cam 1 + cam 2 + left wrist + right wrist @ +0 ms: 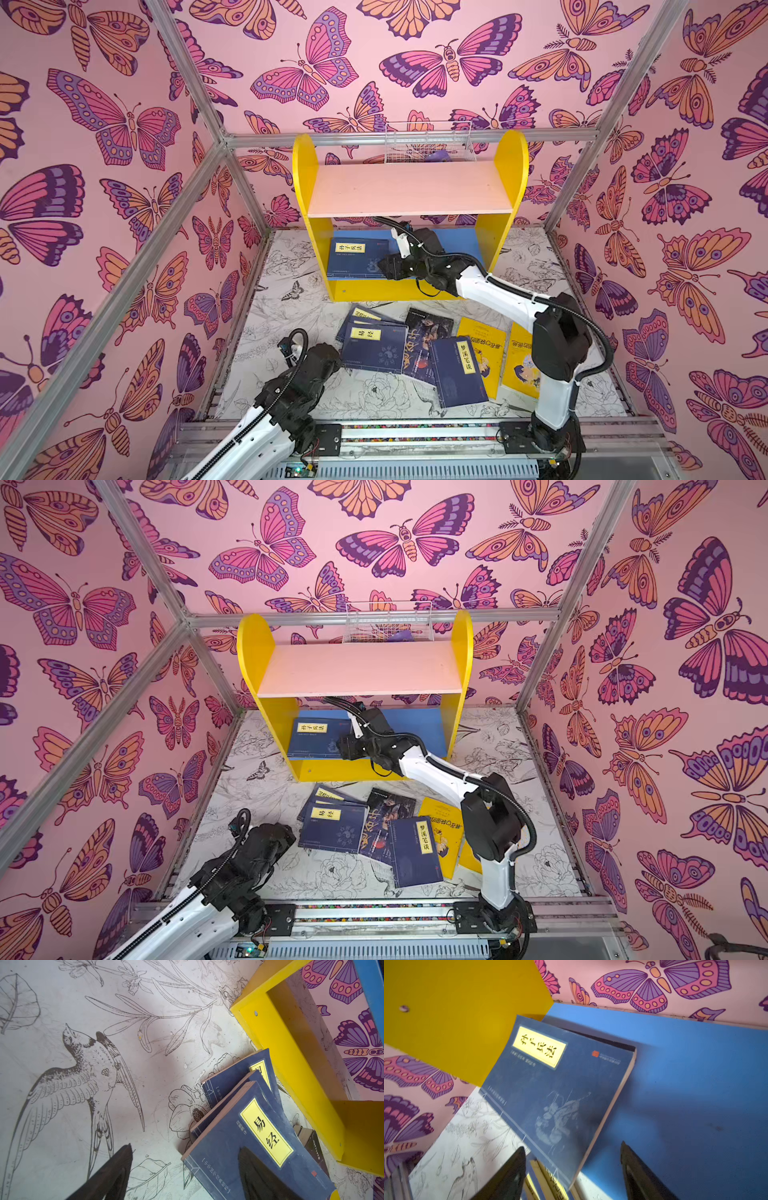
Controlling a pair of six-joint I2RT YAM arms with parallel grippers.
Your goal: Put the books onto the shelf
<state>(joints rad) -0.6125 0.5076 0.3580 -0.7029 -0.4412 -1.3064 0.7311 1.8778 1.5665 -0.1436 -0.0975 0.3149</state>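
Top views, shelf: the shelf (pixel 305 178) stands in the upper middle of both frames, at the far side of the table (pixel 286 307), with a wire basket (pixel 430 143) behind it.
Top views, shelved book: a navy book (pixel 359 259) lies cover up at the left end of the blue lower board. Its yellow label reads 孙子兵法.
Top views, right gripper: the right gripper (pixel 384 268) reaches under the pink upper board, at that book's right edge.
Top views, loose books: in the lower middle lie the 易经 book (pixel 374 347), the 梦溪笔谈 book (pixel 457 372), a dark book (pixel 426 345) between them and two yellow books (pixel 484 359) to their right, overlapping.
Top views, left gripper: the left gripper (pixel 334 360) is just beside the 易经 book's left edge.
Left wrist view: the fingers (pixel 112 1176) are spread wide and pinch nothing. One is over the table, the other over the 易经 cover.
Right wrist view: the fingers (pixel 508 1176) are spread and hold nothing. The 孙子兵法 cover fills mid-frame against the yellow side panel. The red seal's small print is too blurred to read.
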